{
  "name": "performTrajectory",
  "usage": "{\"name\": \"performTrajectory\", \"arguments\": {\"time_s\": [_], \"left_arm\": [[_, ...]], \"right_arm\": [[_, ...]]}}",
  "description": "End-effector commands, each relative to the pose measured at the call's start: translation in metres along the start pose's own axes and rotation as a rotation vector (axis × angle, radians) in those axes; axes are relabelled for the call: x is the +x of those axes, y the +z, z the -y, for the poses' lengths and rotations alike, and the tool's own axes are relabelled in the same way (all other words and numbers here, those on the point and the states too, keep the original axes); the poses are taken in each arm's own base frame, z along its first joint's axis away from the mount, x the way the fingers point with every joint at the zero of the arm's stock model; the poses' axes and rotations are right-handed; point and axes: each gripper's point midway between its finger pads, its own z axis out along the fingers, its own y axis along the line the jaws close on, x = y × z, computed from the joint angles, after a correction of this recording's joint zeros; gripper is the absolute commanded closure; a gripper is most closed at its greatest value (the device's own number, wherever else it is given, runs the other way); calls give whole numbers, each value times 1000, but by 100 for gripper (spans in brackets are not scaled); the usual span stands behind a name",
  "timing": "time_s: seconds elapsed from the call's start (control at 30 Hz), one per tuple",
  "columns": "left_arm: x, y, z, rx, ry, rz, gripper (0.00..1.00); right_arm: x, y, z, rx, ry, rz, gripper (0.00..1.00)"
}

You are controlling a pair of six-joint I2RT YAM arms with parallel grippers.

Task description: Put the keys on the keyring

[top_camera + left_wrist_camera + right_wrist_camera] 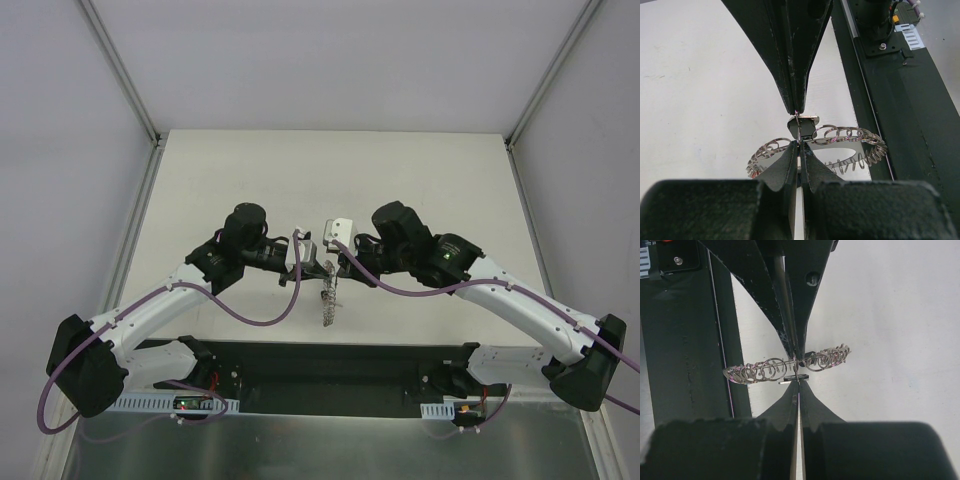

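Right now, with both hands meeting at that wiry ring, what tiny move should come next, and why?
Probably the right hand should nudge its small dark key onto a wire loop while the left hand holds the keyring steady. Both hands are shut, tips nearly touching at the rim.

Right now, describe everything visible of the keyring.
The keyring is a flat grey metal ring with a central hole and shiny wire loops crowding its rim. It is held in the air above the table, pinched at one spot on its rim by the shut left claw.
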Motion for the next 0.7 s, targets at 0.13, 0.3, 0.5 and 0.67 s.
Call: {"name": "performTrajectory", "arguments": {"time_s": [0.13, 0.3, 0.5, 0.67], "left_arm": [[-33, 4, 5, 59, 80, 92, 100], [-33, 5, 1, 39, 65, 88, 100], [-36, 7, -2, 28, 40, 89, 100], [-36, 7, -6, 8, 23, 84, 100]], "right_arm": [[-11, 2, -1, -22, -34, 39, 99], [-11, 2, -2, -14, -46, 38, 99], [-11, 2, -2, 0, -62, 34, 99], [-11, 2, -2, 16, -77, 30, 99]]}}
